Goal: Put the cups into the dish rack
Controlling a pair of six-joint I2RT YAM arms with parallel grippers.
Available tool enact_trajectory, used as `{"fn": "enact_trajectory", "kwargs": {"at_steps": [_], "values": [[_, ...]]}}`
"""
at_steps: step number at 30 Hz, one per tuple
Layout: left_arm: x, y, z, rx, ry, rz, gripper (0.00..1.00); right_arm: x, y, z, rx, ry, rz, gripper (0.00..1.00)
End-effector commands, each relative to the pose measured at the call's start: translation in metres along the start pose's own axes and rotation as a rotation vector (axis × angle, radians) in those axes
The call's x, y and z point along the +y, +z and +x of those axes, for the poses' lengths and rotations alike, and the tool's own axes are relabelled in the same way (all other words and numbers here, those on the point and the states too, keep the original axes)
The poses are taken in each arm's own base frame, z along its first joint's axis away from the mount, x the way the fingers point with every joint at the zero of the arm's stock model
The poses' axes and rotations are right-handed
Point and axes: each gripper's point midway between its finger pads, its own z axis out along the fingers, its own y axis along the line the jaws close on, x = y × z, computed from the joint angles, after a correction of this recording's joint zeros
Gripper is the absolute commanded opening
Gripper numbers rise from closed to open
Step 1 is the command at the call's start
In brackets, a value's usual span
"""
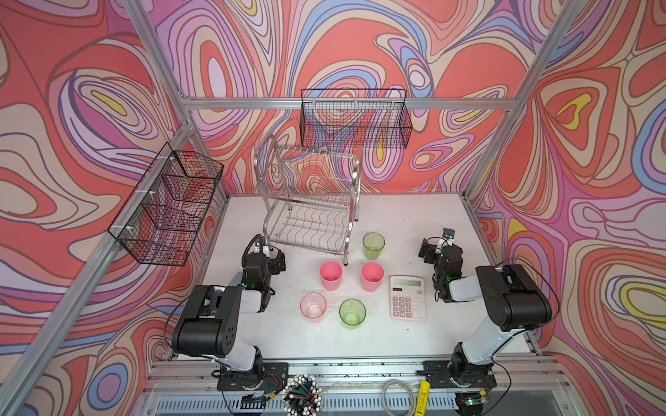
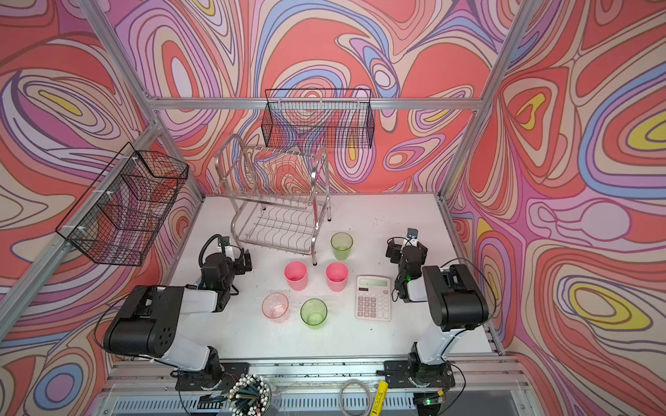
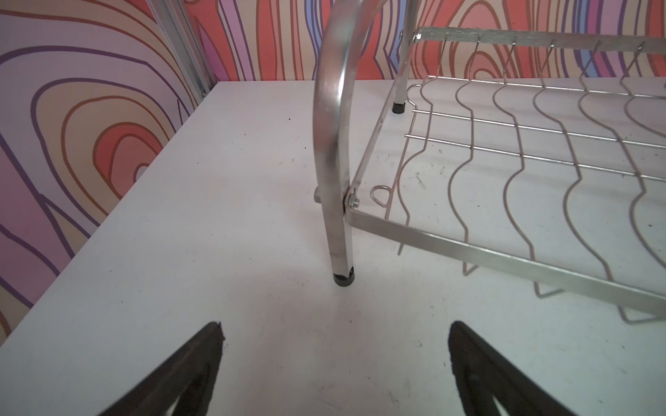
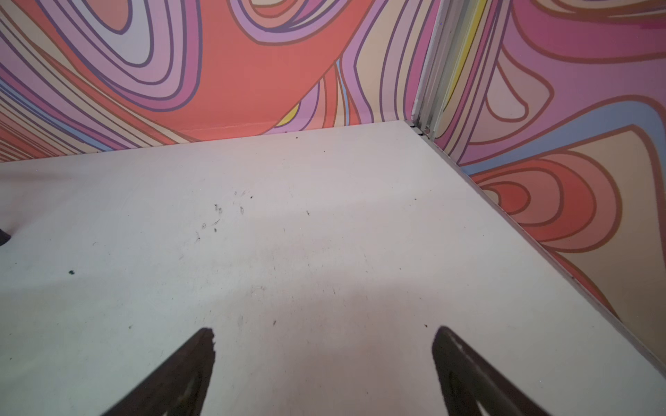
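A shiny silver two-tier wire dish rack (image 1: 308,216) (image 2: 279,212) with arched tubular side frames is seen in both top views. It stands on the white table (image 1: 414,223) in the back left part. All five cups are placed upright on the table, outside the rack and apart from each other.

A translucent green plastic cup (image 1: 373,245) (image 2: 341,245) is found just beside the front right leg of the rack, on its right. Nearer to the robot, an opaque pink plastic cup (image 1: 331,275) is placed to the left of that leg and a second opaque pink cup (image 1: 372,276) to its right. Nearer still, a clear pinkish ribbed cup (image 1: 313,307) and a second translucent green cup (image 1: 352,312) are set side by side. A pale flat calculator (image 1: 408,297) is laid near the second opaque pink cup, on its right.

The left gripper (image 1: 279,261) (image 3: 335,327) is held low near the front left leg of the rack. Its black fingers (image 3: 194,363) are spread wide and nothing is held between them.

The right gripper (image 1: 427,252) (image 4: 324,331) is kept over the right part of the table, well apart from the cups. Its jaws are also spread wide, and only bare table is seen between them.
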Motion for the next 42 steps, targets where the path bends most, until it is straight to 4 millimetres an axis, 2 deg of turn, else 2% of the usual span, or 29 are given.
{"fn": "enact_trajectory", "kwargs": {"at_steps": [1,17,42], "values": [[-0.0014,0.0029,-0.007,-0.017,0.015,0.002,1.0,0.0015,0.0009,-0.0008,-0.004,0.002,-0.005,0.98],[-0.0042,-0.0025,-0.0096,-0.052,0.055,-0.064,1.0,0.0023,0.001,-0.0008,-0.004,0.001,-0.01,0.98],[-0.0027,-0.001,-0.0094,-0.047,0.044,-0.053,1.0,0.0023,0.0021,0.0005,0.003,0.003,-0.01,0.98]]}}
